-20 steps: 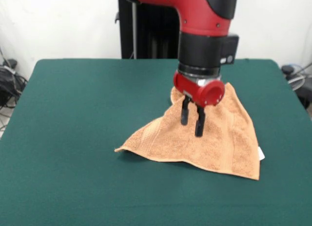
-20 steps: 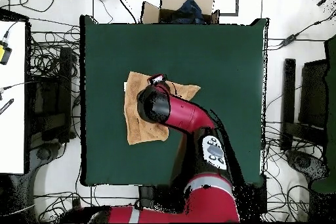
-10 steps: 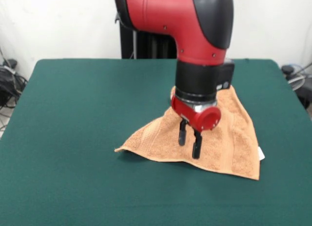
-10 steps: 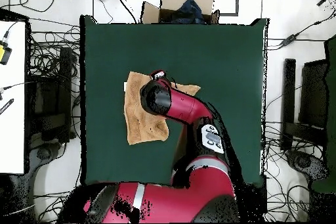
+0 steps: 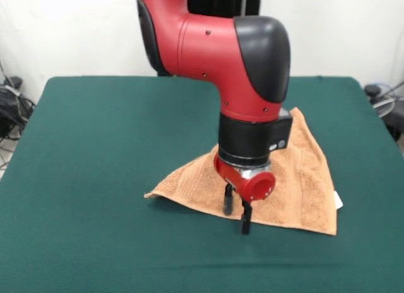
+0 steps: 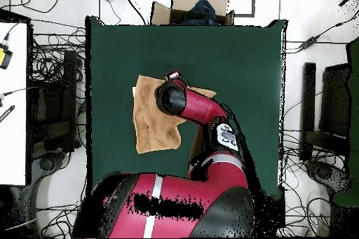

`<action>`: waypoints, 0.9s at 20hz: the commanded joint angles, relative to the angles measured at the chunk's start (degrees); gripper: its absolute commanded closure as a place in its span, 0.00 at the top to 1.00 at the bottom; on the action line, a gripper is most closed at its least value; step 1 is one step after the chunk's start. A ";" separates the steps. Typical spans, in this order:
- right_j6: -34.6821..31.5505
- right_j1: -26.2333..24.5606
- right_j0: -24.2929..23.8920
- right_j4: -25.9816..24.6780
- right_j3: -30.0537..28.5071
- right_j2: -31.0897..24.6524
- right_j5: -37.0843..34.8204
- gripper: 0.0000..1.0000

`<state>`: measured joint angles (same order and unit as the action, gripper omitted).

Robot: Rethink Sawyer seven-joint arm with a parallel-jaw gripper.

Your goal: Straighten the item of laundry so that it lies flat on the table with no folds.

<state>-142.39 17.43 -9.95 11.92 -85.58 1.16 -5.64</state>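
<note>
Orange towel (image 5: pixel 297 173) lain partly folded on green worktop (image 5: pixel 95 148), fingers (image 5: pixel 237 216) wide apart, lowered at towel's near edge, nothing gripped.

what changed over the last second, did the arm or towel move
The end effector came down and toward the camera, from over the hand towel's middle to its near edge, with its fingers staying wide apart. The towel's left corner shifted slightly. Otherwise the towel kept its folded, triangular shape on the green table.
</note>
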 commanded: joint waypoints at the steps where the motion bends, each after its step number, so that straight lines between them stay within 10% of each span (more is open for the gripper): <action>1: -0.05 -11.55 -1.81 -2.62 9.17 -1.69 4.03 1.00; 18: -3.00 -16.83 -0.60 -1.79 21.98 0.62 7.04 1.00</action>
<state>-142.39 12.75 -10.16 10.89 -72.70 1.26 -9.85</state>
